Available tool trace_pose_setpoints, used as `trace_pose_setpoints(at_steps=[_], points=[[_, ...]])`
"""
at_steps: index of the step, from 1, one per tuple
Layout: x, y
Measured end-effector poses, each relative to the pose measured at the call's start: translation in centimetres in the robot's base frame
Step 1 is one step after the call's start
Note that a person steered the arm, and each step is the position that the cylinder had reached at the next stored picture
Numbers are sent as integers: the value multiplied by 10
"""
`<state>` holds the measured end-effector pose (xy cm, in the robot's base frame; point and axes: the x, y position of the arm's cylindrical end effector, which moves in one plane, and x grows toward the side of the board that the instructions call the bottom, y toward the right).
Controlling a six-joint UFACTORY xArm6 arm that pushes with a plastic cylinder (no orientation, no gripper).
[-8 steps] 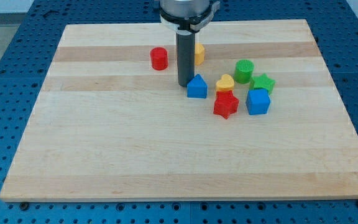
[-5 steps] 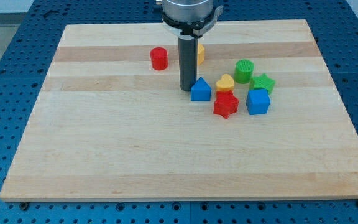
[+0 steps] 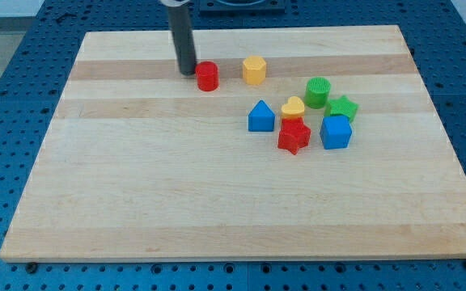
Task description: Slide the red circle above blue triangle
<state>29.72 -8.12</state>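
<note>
The red circle (image 3: 208, 76) is a short red cylinder near the view's top, left of centre. My tip (image 3: 187, 71) stands just to its left, touching or nearly touching its side. The blue triangle (image 3: 260, 116) sits lower and to the right of the red circle, near the board's middle. The red circle lies up and to the left of the blue triangle, about a block's width off its column.
A yellow hexagon (image 3: 254, 70) sits right of the red circle. A yellow heart (image 3: 294, 107), red star (image 3: 294, 136), blue cube (image 3: 336, 132), green star (image 3: 343, 107) and green cylinder (image 3: 318, 92) cluster right of the blue triangle. The wooden board's (image 3: 136, 194) edges drop to a blue perforated table.
My rod has left the blue triangle's left side and moved up and to the left, now standing beside the red circle. The blue triangle has moved slightly right and down; no other block has visibly moved.
</note>
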Motion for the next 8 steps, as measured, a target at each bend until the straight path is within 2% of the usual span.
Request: trace_pose_setpoints(at_steps=[1, 3, 4, 6, 8], points=[[3, 12], [40, 36], [36, 23], [56, 23], [59, 61]])
